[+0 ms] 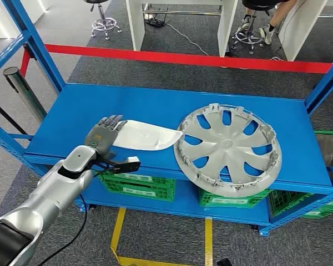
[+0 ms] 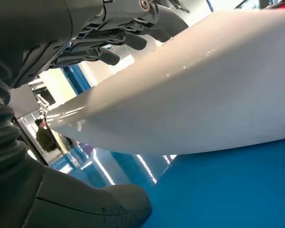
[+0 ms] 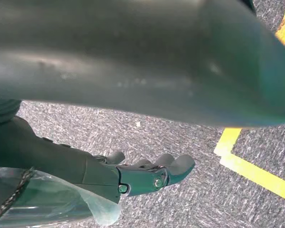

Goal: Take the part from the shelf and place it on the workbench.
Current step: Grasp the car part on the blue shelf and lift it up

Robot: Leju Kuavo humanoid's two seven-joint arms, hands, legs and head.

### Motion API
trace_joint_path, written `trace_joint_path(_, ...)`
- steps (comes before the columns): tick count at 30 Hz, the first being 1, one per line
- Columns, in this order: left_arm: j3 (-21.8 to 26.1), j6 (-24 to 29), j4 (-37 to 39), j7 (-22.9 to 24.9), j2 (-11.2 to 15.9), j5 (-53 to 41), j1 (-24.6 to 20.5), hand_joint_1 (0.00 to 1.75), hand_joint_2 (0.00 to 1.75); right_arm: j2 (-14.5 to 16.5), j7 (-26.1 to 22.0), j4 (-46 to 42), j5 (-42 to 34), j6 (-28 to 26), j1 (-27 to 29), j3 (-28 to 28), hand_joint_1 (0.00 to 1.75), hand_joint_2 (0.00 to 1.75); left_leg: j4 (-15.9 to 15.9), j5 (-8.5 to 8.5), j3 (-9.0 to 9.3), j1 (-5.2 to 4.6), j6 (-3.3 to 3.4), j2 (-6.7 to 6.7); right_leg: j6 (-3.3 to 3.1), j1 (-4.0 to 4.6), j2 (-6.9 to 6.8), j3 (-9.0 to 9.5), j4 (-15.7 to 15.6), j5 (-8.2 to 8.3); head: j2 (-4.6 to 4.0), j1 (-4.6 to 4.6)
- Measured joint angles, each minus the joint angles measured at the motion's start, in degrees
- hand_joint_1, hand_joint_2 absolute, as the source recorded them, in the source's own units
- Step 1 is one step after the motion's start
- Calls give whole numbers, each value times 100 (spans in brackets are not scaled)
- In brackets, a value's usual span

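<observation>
The part (image 1: 146, 134), a long white curved panel tapering to a point, is seen lying flat on the blue shelf (image 1: 114, 105), near its front edge. Its pointed end is placed just beside, perhaps touching, the rim of a grey wheel cover (image 1: 228, 148), which occupies the right half of the same shelf and overhangs the front edge slightly. The left hand (image 1: 102, 135) is positioned at the wide end of the part, with its fingers (image 2: 109, 56) extended over the top surface and its thumb (image 2: 98, 204) set low against the shelf on the other side; in the left wrist view a gap is visible between the fingers and the white surface, so the part is bracketed but not clasped. The right hand (image 3: 148, 173) is seen hanging over grey carpet and yellow floor tape (image 3: 255, 173), with fingers loosely curved and nothing held. Green crates (image 1: 141, 185) are stored on the lower level. A red barrier tape (image 1: 186, 58) is stretched behind the shelf, and a seated person's legs (image 1: 265, 25) are visible beyond it.
</observation>
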Motion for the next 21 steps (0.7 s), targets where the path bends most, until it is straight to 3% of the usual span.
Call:
trace_joint_path(2, 0, 14, -1, -30, -1, 3, 4, 13, 175, 1, -1, 0, 0, -1, 0, 0, 0, 0, 0, 0, 0, 0, 0, 0, 0, 0, 0, 0, 0, 0, 0, 1)
trace_joint_path(3, 0, 30, -3, -67, -3, 10, 10, 31, 175, 3, -3, 0, 0, -2, -1, 0, 0, 0, 0, 0, 0, 0, 0, 0, 0, 0, 0, 0, 0, 0, 0, 1)
trace_joint_path(5, 0, 75, -22, -183, -13, 46, 37, 108, 175, 7, -7, 0, 1, -6, -1, 0, 0, 0, 0, 0, 0, 0, 0, 0, 0, 0, 1, 0, 0, 0, 0, 1)
trace_joint_path(7, -1, 133, -58, -293, -28, 88, 101, 161, 175, 11, -10, 0, 3, -9, -2, 0, 0, 0, 0, 0, 0, 0, 0, 0, 0, 0, 1, -1, 0, 0, 0, 0)
trace_joint_path(13, -6, 278, -179, -415, -76, 140, 299, 175, 175, 13, -8, 0, 14, -19, -9, 0, 0, 0, 0, 0, -2, 0, 0, 0, 0, 0, 1, -2, 0, 0, 0, 1)
trace_joint_path(21, -2, 572, -338, -637, -92, 291, 433, 175, 175, 13, 1, 0, 37, -35, -11, -2, 0, 0, 0, -1, -2, 0, 0, 0, 0, 0, 0, -2, 0, 0, 0, 0)
